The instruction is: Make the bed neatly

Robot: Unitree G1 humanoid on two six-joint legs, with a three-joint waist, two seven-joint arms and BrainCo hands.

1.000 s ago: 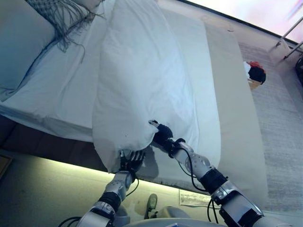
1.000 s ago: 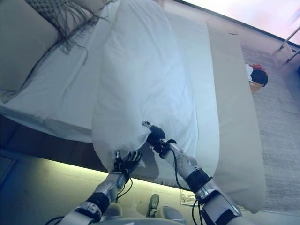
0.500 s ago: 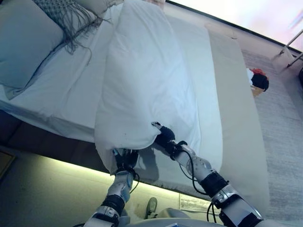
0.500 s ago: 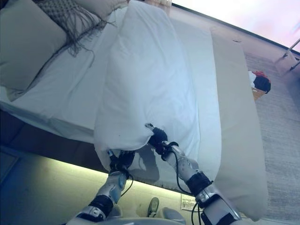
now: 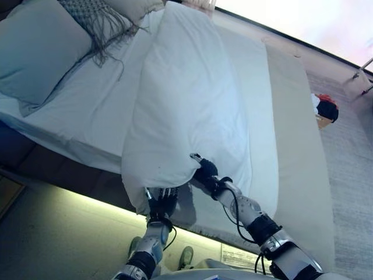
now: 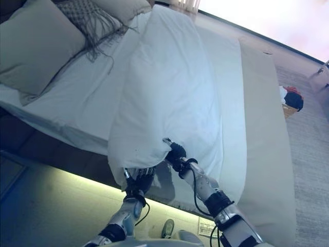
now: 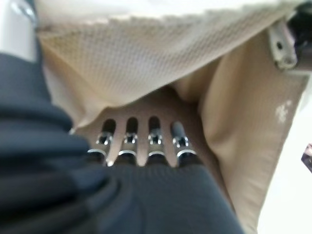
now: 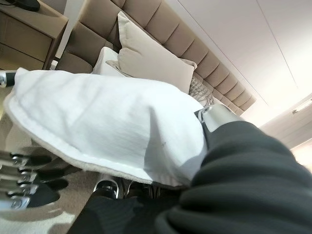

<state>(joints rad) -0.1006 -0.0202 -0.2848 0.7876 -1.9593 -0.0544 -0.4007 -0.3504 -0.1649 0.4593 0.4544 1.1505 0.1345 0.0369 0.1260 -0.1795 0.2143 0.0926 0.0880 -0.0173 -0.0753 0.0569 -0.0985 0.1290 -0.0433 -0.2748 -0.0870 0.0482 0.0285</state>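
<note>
The white duvet (image 5: 186, 99) lay folded across the middle of the bed (image 5: 294, 146), running from the far side down to the near side edge, where its bunched corner hung over the side. The left hand (image 5: 158, 201) was under that overhanging corner at the near side edge, fingers (image 7: 141, 141) reaching up into the beige underside of the cloth; in its wrist view they pointed into a fold, but whether they were clamped on the fabric could not be told. The right hand (image 5: 204, 170) was at the duvet's lower edge just beside the left one, toward the bed's middle, with its thumb lying on top of the white cover and the hem running beneath it; its fingers were under the cloth, closed on it and holding the duvet. A large beige pillow (image 5: 38, 49) rested at the head corner on the robot's left, and beside it lay a grey fringed throw (image 5: 96, 17). Out on the grey carpet (image 5: 352, 175) beyond the bed's foot end stood a small basket (image 5: 326, 111) holding dark and red items.
</note>
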